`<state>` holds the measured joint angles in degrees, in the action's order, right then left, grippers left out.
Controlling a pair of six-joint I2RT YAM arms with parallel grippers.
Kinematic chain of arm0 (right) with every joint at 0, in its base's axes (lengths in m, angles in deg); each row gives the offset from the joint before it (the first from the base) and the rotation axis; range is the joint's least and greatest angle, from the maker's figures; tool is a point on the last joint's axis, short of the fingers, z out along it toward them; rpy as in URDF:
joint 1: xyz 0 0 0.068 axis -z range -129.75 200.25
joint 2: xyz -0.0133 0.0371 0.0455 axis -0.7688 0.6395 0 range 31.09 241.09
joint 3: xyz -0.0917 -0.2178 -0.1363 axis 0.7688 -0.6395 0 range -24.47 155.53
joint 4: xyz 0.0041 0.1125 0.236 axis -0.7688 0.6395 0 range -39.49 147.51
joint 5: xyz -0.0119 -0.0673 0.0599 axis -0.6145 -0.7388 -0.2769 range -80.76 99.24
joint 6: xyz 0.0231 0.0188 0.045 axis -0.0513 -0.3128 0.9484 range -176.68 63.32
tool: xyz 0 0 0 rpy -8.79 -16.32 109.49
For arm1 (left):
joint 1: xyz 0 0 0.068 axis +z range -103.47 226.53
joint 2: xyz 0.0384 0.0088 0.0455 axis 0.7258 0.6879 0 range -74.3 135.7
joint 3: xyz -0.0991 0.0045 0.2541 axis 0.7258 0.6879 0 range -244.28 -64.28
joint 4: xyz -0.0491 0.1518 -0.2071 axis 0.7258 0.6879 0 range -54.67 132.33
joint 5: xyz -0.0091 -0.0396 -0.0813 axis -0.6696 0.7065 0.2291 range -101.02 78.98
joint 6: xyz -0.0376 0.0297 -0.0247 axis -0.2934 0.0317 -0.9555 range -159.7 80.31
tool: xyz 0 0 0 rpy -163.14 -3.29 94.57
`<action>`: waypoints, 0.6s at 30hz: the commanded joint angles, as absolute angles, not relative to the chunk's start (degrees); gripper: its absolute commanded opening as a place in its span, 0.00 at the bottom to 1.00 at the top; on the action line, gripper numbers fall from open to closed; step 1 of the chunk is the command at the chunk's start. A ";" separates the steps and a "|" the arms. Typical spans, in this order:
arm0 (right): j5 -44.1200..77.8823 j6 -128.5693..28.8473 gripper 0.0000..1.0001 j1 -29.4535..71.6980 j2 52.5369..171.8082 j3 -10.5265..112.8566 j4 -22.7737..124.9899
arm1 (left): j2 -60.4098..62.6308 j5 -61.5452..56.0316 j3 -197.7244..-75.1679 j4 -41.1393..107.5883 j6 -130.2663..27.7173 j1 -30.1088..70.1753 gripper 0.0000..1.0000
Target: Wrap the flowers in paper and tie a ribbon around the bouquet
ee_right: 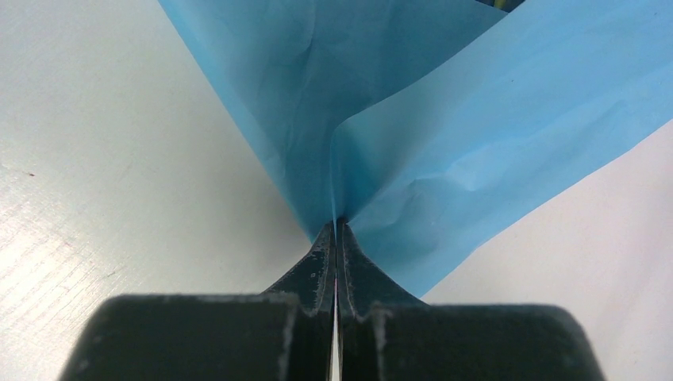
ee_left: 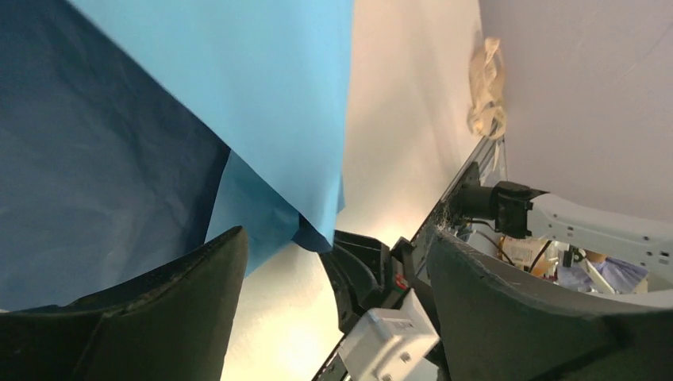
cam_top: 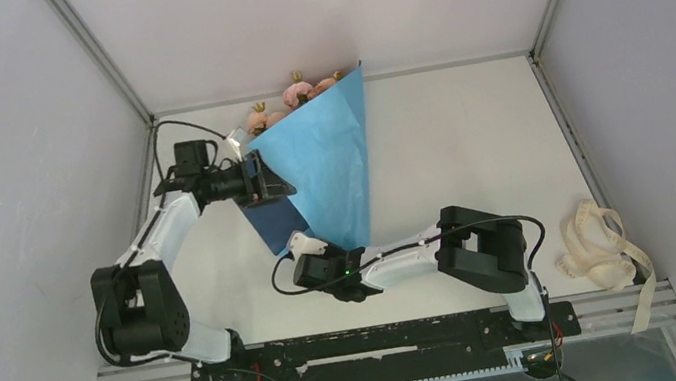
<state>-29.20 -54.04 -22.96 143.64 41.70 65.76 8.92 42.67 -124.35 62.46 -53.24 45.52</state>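
The right hand [ee_right: 335, 226] is pinching the paper [cam_top: 325, 162] cone's six o'clock tip; the flowers [cam_top: 295, 96] are showing at twelve o'clock. The left hand [cam_top: 256, 177] is gaping open at its nine o'clock navy flap. The ribbon [cam_top: 600, 247] is lying at the desk's [cam_top: 467, 131] four o'clock.

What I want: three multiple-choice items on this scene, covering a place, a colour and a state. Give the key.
1. Where is the ribbon? A) the table's near right corner B) its far left corner C) hanging from the wall
2. What colour is the paper's outer face? A) red B) light blue C) white
3. How do the right jaws stand? A) wide open B) out of view C) shut on the paper
Key: 1A, it lies piled by the right edge; 2B, the cone over the flowers is light blue; 3C, the right wrist view shows them pinching the paper's narrow end.
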 commanded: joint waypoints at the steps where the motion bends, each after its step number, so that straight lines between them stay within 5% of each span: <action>1: -24.28 -53.77 0.00 -23.21 145.97 42.00 65.56 | 13.28 39.84 -127.45 63.88 -50.25 41.72 0.85; 6: -24.51 -54.42 0.00 -23.46 146.10 42.02 65.54 | 17.44 41.20 -130.26 61.99 -51.80 40.75 0.69; 9: -24.67 -54.96 0.00 -23.62 146.13 41.99 65.54 | 18.71 42.99 -130.44 60.76 -52.58 40.79 0.36; 11: -24.89 -55.53 0.01 -23.79 146.06 42.08 65.67 | 19.21 43.14 -129.97 60.02 -52.53 40.74 0.04; 18: -25.77 -58.68 0.34 -25.25 143.98 42.00 67.30 | 30.33 31.65 -132.64 61.63 -49.19 41.16 0.00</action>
